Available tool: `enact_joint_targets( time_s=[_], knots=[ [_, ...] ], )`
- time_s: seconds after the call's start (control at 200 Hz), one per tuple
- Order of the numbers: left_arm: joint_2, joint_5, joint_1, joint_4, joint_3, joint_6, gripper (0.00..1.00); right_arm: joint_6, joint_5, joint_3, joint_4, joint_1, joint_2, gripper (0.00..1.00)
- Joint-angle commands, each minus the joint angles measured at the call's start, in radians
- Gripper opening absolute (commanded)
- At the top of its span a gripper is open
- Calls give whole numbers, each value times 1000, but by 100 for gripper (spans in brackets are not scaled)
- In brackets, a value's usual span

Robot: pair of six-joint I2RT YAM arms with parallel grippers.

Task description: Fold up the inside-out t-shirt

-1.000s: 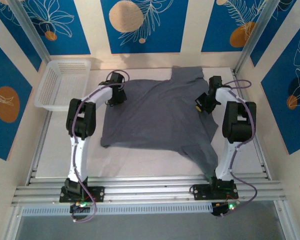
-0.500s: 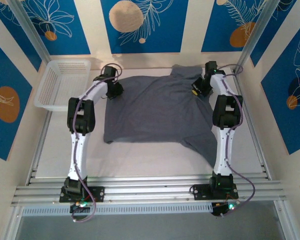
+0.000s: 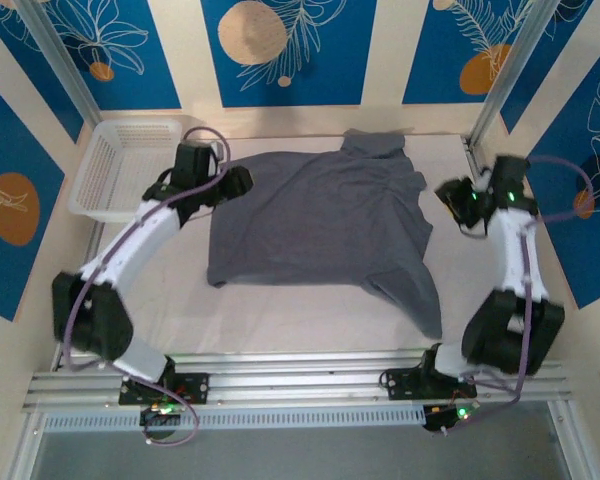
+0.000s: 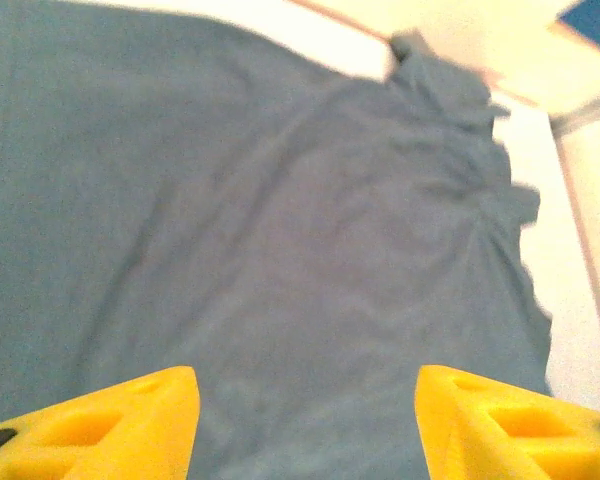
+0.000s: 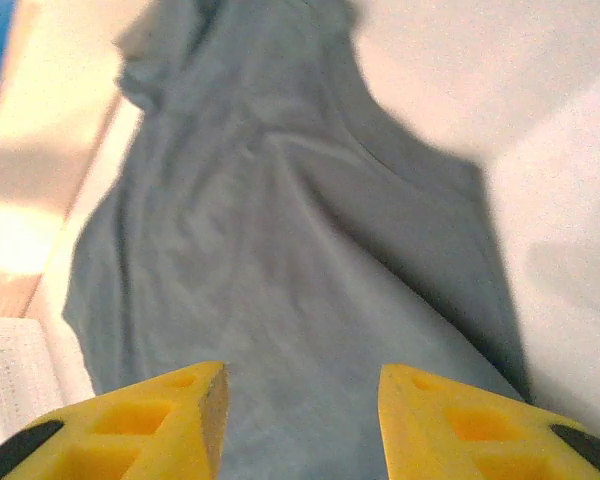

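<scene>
My left claw (image 3: 238, 181) hangs at the far left corner of the plain slate-grey soft cloth t-shirt (image 3: 320, 220). Its 2 yellow wedge-shaped fingers (image 4: 130, 420) are spread apart, and the grey cloth lies loose beneath them. My right claw (image 3: 450, 196) sits just beside the t-shirt's right edge, over the white table top (image 3: 280, 320). Its 2 yellow fingers (image 5: 170, 415) are parted too, clamped on nothing, and look across the cloth.

The t-shirt lies spread out on the table top between my 2 arms. It is rumpled at the far edge, where a bunched part pokes toward the back wall, and 1 corner trails toward the near right. The white plastic mesh basket (image 3: 140, 125) stands at the far left corner of the table top, apart from the t-shirt.
</scene>
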Motion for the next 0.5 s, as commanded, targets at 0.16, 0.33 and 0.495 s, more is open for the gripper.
enact_joint_targets(
  time_s=[0.16, 0.33, 0.495],
  knots=[
    [63, -67, -68, -107, -239, -27, 62, -28, -126, -221, -23, 4, 132, 47],
    [165, -105, -66, -140, -242, -104, 59, -19, -144, -233, 18, 47, 195, 36],
    [182, -113, -62, -115, -263, -144, 59, 13, -114, -250, 15, 146, 196, 29]
  ],
)
